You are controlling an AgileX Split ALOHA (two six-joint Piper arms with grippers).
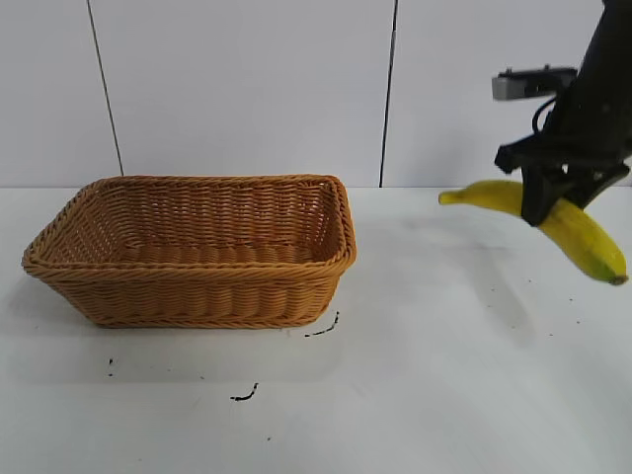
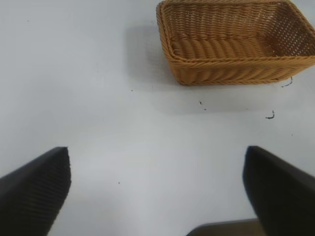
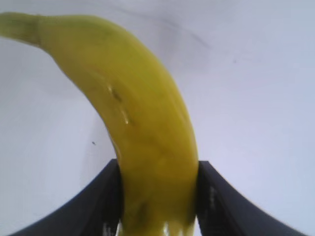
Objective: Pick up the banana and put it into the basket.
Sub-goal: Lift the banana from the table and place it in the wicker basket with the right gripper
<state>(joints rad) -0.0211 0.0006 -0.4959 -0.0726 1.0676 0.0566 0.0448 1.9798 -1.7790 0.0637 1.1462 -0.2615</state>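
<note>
Where the exterior view ends at its right edge, the right arm is cut off, so only its dark wrist and the right gripper (image 1: 555,202) show. That gripper's fingers are closed partway around the middle of the banana (image 1: 578,235), which hangs clear above the white table (image 1: 444,375), one end toward the basket, the other tilted down at the frame's right. Right wrist view: both black fingers (image 3: 106,196) press the fruit's sides; its lower end runs out of the picture, the far end is blurred. The left arm is out of the exterior view. The left gripper (image 2: 157,196) shows only in its own wrist view as two dark fingers (image 2: 34,189) spread wide apart with bare table between them, holding nothing, both cropped. The basket (image 1: 197,291) stands on the table well to the left of the banana; its far-right corner is cropped in the left wrist view. Inside it, only woven floor and walls visible. A few small dark marks (image 1: 244,395) lie on the table in front of it.
</note>
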